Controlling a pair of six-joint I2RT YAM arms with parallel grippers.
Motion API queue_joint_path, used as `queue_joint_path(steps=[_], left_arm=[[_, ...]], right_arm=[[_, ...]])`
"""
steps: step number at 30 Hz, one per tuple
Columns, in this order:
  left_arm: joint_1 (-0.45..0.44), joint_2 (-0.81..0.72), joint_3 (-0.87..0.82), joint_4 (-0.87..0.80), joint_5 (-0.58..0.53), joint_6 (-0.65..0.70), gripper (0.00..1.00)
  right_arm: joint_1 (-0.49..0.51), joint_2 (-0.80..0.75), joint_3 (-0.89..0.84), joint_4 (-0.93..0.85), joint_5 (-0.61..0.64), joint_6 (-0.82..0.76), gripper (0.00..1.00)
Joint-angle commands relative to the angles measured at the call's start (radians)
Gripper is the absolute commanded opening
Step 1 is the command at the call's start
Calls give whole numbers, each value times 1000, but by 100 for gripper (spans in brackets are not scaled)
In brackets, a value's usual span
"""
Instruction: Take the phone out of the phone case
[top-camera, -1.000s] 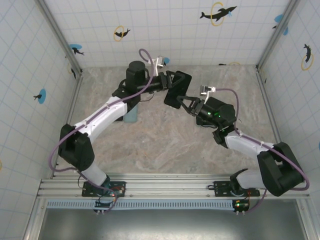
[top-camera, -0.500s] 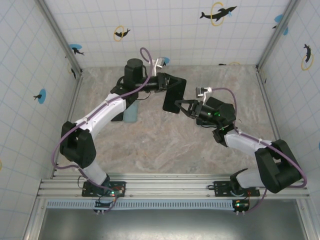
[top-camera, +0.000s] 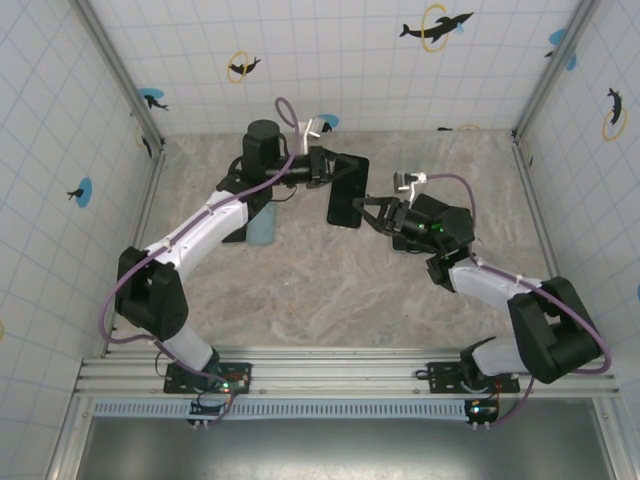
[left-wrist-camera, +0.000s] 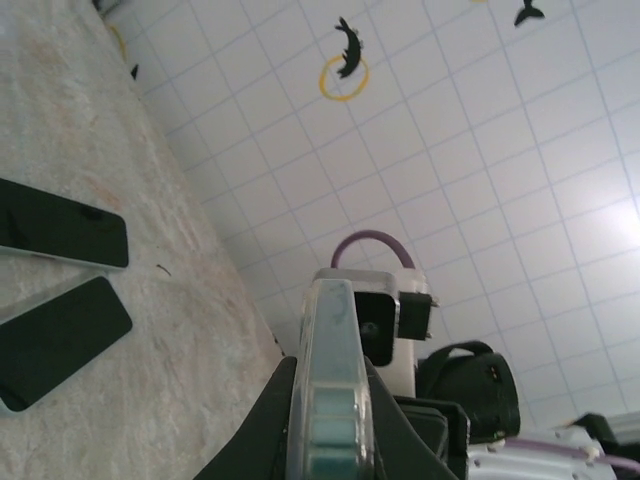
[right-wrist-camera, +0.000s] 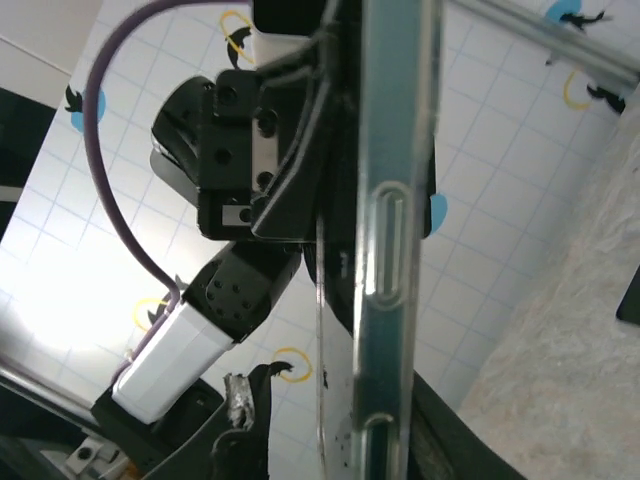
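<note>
Plainly the job is not yet done: from the top camera the phone case (top-camera: 350, 180) hangs above the surface, a little toward 12 o'clock of its middle. The dark phone (top-camera: 346, 198) looks to be seated inside, so the separating itself is left. The left arm sweeps in from 7 o'clock and the left fingers (top-camera: 328, 166) meet the case at its 10 o'clock corner. The right arm bends in from 5 o'clock, with the right fingers (top-camera: 368, 203) at the case's 4 o'clock edge. On the left wrist camera the left fingers (left-wrist-camera: 262, 435) are pressed onto the case (left-wrist-camera: 330, 400), seen edge-on at 6 o'clock. On the right wrist camera the case's clear rim (right-wrist-camera: 388, 250) runs from 12 to 6 o'clock. The right fingers (right-wrist-camera: 240, 440) stand slightly spread on either side of it, one of them apart from it.
</note>
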Motion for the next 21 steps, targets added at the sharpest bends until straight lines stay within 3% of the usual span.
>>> queue_joint_path(steps=[1, 5, 9, 15, 21], left_arm=[[9, -37, -30, 162, -126, -109, 0], [6, -70, -118, 333, -322, -242, 0], [-13, -92, -149, 403, -458, -290, 0], [-53, -91, -168, 450, -546, -332, 0], [-83, -88, -176, 469, -597, -347, 0]], right_arm=[[-4, -38, -29, 60, 72, -40, 39], [17, -60, -84, 92, 171, -71, 42], [60, -77, -125, 107, 258, -106, 43], [122, -75, -143, 161, 368, -152, 39], [127, -47, -124, 212, 389, -159, 32]])
